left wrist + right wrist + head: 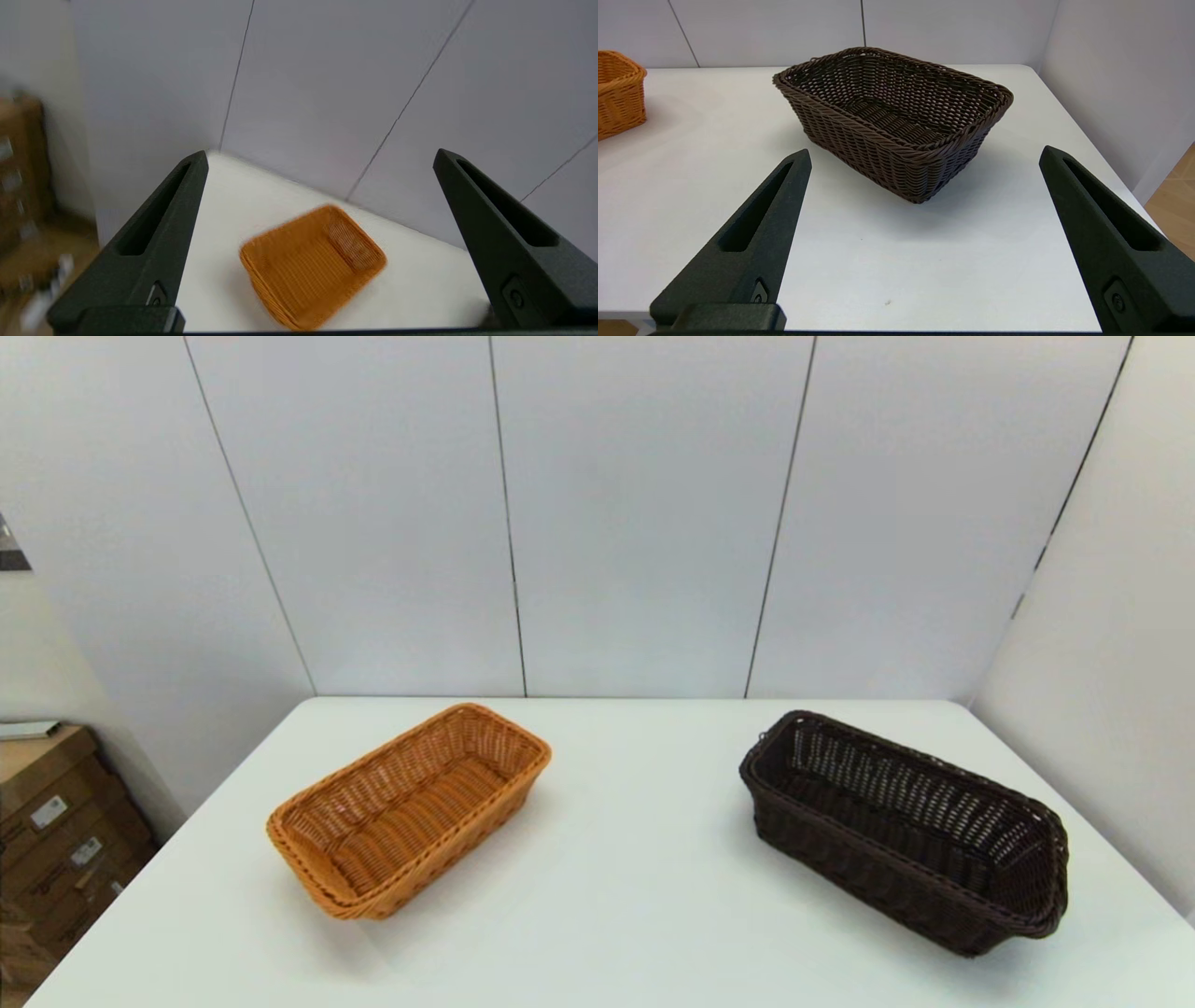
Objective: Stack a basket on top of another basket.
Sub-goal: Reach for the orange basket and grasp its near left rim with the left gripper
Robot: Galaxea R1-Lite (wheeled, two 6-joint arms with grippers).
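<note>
The left gripper (pixel 320 156) and right gripper (pixel 924 154) each showed two long, matte black, wedge-shaped fingers (pixel 752 242) with a recessed slot along the face and a small round screw near the base.

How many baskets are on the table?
2. The orange-tan basket sits on the robot's left side of the table, the dark brown basket on the right. They are apart; none looks hidden.

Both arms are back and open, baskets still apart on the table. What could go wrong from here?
1. The dark basket sits near the table's right edge; a clumsy grasp by the open right gripper might push it off.
2. Its open-weave walls may snag a fingertip.
3. The orange basket lies at a different angle, so the dark one probably needs turning or it may seat crooked. The left gripper is open, well back from that basket.
</note>
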